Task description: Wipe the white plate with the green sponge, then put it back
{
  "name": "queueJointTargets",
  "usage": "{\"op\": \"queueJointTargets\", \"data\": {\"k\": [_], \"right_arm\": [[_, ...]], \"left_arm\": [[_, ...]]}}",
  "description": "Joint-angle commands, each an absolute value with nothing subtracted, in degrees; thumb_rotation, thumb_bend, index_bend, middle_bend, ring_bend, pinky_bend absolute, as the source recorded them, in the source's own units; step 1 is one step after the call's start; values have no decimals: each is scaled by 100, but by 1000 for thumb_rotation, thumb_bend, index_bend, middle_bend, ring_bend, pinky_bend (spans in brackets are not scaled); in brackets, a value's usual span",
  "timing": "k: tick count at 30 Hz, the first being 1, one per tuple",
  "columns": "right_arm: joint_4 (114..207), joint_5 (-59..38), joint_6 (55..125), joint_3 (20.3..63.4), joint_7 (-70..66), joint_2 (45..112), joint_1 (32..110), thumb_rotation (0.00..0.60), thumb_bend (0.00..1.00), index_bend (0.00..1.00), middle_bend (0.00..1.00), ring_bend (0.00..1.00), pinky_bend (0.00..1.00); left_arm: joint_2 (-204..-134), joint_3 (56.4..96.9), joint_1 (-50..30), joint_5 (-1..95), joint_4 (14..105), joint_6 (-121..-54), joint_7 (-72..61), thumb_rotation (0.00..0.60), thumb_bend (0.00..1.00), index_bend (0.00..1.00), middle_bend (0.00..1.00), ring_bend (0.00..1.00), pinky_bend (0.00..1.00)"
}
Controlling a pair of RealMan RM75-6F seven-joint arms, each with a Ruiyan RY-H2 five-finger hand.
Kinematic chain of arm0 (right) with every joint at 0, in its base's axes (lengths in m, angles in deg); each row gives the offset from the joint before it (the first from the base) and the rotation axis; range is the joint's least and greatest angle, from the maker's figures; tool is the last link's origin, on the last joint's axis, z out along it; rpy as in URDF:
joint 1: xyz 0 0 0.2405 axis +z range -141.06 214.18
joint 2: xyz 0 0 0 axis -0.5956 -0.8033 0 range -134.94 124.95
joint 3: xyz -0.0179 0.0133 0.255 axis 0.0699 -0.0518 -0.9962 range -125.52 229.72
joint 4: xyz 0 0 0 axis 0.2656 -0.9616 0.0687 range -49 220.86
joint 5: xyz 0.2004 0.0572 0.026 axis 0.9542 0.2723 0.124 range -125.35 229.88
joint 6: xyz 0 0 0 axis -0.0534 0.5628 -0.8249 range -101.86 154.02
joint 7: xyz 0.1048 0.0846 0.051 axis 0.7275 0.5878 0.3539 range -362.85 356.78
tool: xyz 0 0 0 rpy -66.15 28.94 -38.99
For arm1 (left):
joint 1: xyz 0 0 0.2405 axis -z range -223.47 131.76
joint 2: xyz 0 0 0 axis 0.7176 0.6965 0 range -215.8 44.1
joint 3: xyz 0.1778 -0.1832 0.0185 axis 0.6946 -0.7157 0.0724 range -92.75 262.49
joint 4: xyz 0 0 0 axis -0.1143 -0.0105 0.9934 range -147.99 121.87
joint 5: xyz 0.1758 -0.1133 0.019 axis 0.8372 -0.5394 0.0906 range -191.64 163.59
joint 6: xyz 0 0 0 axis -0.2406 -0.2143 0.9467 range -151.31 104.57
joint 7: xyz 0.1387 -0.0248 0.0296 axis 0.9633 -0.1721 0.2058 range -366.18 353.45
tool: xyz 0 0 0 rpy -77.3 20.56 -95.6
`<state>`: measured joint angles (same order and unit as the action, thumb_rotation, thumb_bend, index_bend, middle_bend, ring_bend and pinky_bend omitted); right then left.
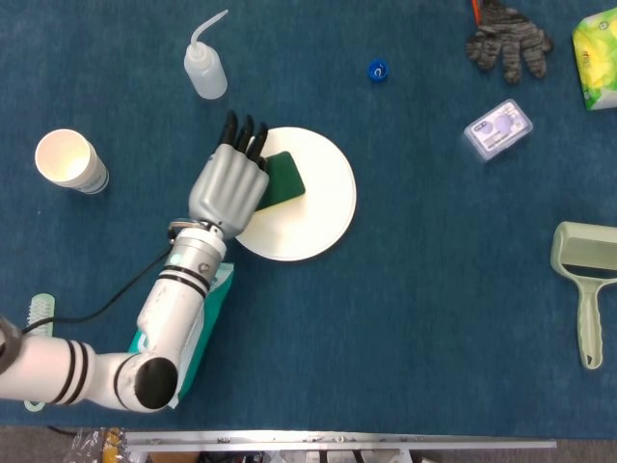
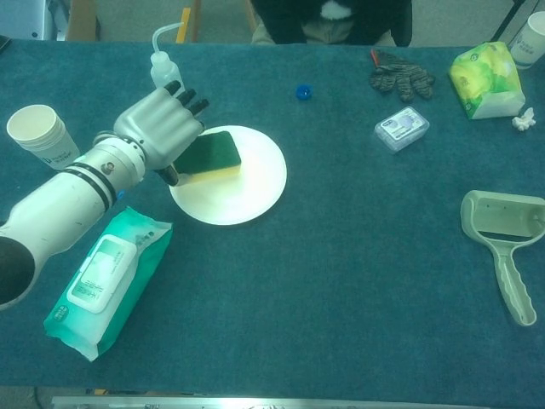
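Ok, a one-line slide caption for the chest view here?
Left hand holds the green sponge on the white plate, with a wipes pack nearby.

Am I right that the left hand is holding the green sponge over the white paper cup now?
Not quite. The left hand is holding the green sponge over the round white plate, not the white paper cup, which stands apart to the left. The head view shows this.
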<state>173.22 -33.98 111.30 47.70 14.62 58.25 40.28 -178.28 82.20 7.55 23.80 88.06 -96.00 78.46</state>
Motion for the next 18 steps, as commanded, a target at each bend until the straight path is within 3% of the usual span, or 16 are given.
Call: {"op": "queueJointTargets", "data": {"k": [1, 18], "right_arm": [[17307, -3390, 11123, 4771, 1472, 5831, 4028, 600, 388, 389, 394, 244, 450], [17238, -3361, 11225, 4763, 1602, 5786, 3945, 600, 388, 389, 394, 244, 450]], "left_arm": [[-17939, 8252, 864, 2325, 8681, -9578, 7941, 339, 246, 437, 42, 0, 22], [-18204, 8424, 1149, 1854, 8266, -9675, 8229, 341, 246, 442, 43, 0, 22]]}}
